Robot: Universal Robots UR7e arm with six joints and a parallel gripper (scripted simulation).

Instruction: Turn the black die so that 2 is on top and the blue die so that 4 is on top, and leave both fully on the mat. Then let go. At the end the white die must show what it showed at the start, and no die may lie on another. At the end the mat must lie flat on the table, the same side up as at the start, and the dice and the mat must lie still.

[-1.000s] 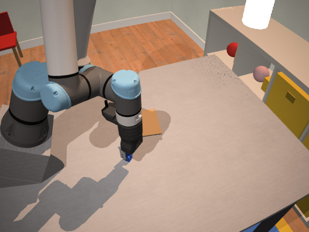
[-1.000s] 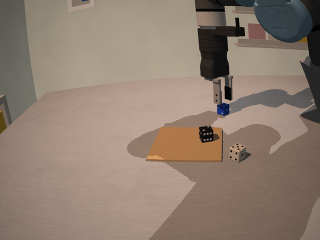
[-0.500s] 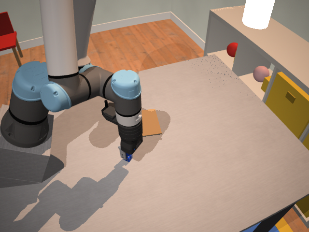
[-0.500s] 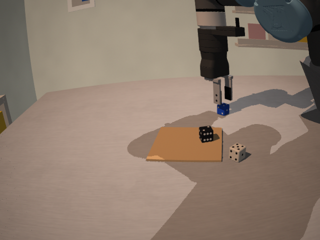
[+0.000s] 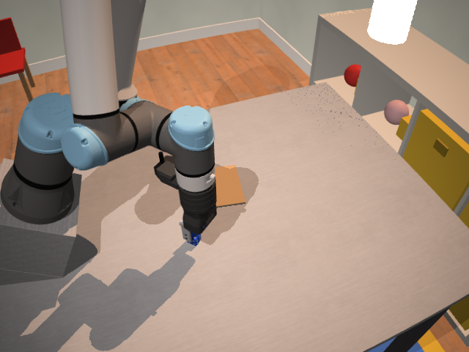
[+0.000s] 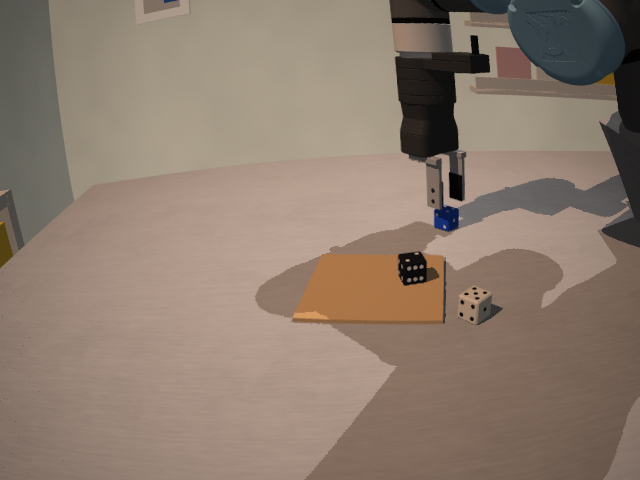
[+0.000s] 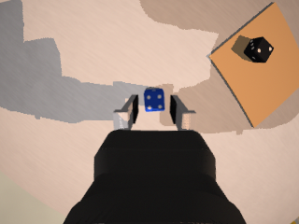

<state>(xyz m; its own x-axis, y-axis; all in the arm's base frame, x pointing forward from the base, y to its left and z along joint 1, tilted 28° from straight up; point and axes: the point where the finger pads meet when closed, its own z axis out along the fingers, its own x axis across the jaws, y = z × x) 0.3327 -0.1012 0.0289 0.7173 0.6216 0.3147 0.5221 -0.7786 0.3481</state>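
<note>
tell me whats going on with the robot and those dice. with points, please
The gripper (image 5: 192, 234) (image 6: 446, 203) (image 7: 154, 104) is open just above the blue die (image 5: 194, 239) (image 6: 446, 219) (image 7: 154, 100), holding nothing. That die shows 4 on top but sits off the mat (image 5: 229, 185) (image 6: 356, 291) (image 7: 276, 84). The black die (image 6: 412, 268) (image 7: 259, 49) is on the mat, 2 up. The white die (image 6: 474, 305) sits beside the mat, 5 up.

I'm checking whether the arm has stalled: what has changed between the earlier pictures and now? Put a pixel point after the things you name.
Nothing visibly changed. The gripper (image 6: 445, 202) (image 7: 154, 104) is open above the blue die (image 5: 194, 239) (image 6: 446, 219) (image 7: 154, 100), and nothing was gripped or released. The black die (image 6: 412, 268) (image 7: 259, 49), white die (image 6: 474, 305) and orange mat (image 5: 229, 186) (image 6: 361, 291) (image 7: 252, 89) look just as they did.
</note>
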